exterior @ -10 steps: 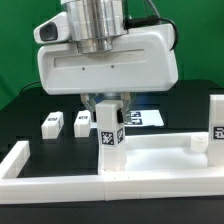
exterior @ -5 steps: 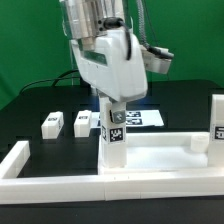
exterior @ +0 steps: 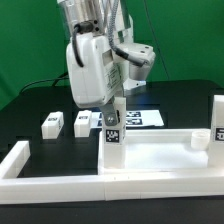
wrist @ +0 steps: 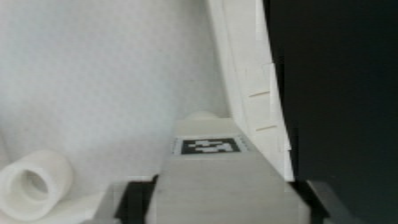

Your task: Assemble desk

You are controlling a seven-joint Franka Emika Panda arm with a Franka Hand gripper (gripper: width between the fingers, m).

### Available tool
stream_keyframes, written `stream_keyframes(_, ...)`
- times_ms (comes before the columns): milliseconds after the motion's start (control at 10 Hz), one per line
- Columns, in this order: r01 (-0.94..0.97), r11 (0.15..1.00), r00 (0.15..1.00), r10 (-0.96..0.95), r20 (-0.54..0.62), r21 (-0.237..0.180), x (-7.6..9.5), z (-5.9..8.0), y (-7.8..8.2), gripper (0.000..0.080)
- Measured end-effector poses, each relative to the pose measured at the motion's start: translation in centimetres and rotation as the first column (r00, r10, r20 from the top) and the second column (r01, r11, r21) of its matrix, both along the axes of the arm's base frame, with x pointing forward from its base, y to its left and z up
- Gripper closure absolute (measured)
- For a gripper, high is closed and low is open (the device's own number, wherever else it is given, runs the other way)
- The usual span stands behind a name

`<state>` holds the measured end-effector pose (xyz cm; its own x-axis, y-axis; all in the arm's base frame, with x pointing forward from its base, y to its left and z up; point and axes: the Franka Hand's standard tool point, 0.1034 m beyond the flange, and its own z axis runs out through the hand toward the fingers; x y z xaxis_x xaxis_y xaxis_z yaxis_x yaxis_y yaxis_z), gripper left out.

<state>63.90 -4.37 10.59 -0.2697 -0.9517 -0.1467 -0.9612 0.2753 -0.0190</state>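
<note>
Over the last second the white housing (exterior: 95, 65) above the jaws has turned about its vertical axis. Earlier its broad face looked at the camera; now the exterior view shows it almost from the side. The leg (exterior: 110, 140) under it has kept its place in the lower middle of the frame. I judge that the leg is being screwed into a corner socket of the desk top (exterior: 160, 155), so this leg is probably close to being seated.

The jaws are pinching the upper end of this leg. In the wrist view the leg (wrist: 217, 185) fills the lower middle of the frame with a dark finger on each side of it, though the picture is too soft there to show the contact sharply.

The leg's long axis is vertical, and in the exterior view a tagged face looks at the camera. It rises from the left end of the desk top, which lies flat with its rim up and its long axis from left to right across the lower frame. An open round socket (exterior: 201, 138) shows at its right end. Another leg (exterior: 216, 122) stands upright at the right edge, and two loose legs (exterior: 53, 123) lie at middle left.
</note>
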Motion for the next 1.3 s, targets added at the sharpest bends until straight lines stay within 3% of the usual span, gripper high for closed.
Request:
stream_keyframes(600, 0.116, 0.993, 0.993, -0.117, -0.019, -0.005, -0.1, -0.2, -0.1, 0.0505)
stream_keyframes(700, 0.102, 0.995, 0.995, -0.102, -0.017, -0.006, -0.1, -0.2, -0.1, 0.0322)
stream_keyframes(800, 0.101, 0.995, 0.995, -0.101, -0.017, -0.006, -0.1, -0.2, -0.1, 0.0209)
stream_keyframes(1000, 0.091, 0.996, 0.996, -0.091, -0.014, -0.006, -0.1, 0.0, 0.0, 0.0162)
stream_keyframes(1300, 0.034, 0.999, 0.998, -0.034, 0.049, 0.010, 1.1, 3.9, 1.5, 0.0153)
